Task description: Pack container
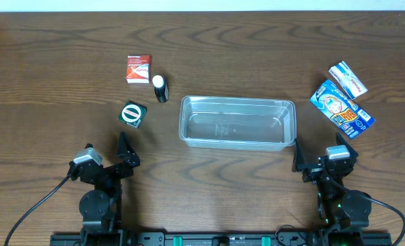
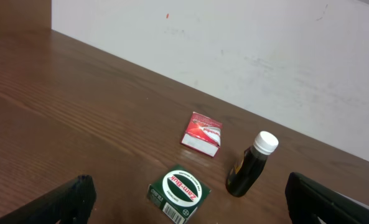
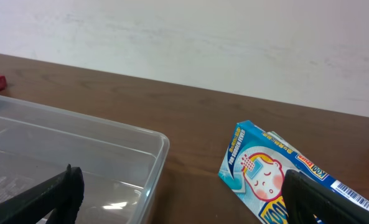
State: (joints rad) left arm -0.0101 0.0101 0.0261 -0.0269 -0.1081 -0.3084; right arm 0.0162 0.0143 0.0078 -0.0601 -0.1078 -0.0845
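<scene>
A: Largest first. What is seen?

B: A dark wood table is shown, filling the overhead view. The container is set at its middle, open side up, with its long side running left to right.

A: Arms?

B: Both are folded low at the near edge, with wrists pointed toward the far side. The left gripper is held near-left of the container and well apart from it. Its fingers are seen spread wide at the bottom corners of the left wrist view. The right gripper is held just beside the container's near-right corner, jaws likewise apart. One right finger is seen in front of the clear wall in the right wrist view. Whether the wall is touched cannot be told.

A: Smaller things?

B: A blue packet with a cartoon face is laid tilted to the right of the container. A white and blue box is placed just beyond it on the far side. Contact between those two cannot be told. On the left, a red box is set farthest from the arms. A green box with a round white label is laid nearer, just beyond the left gripper. A dark bottle with a white cap is placed between the red box and the container. It is seen upright in the left wrist view.
</scene>
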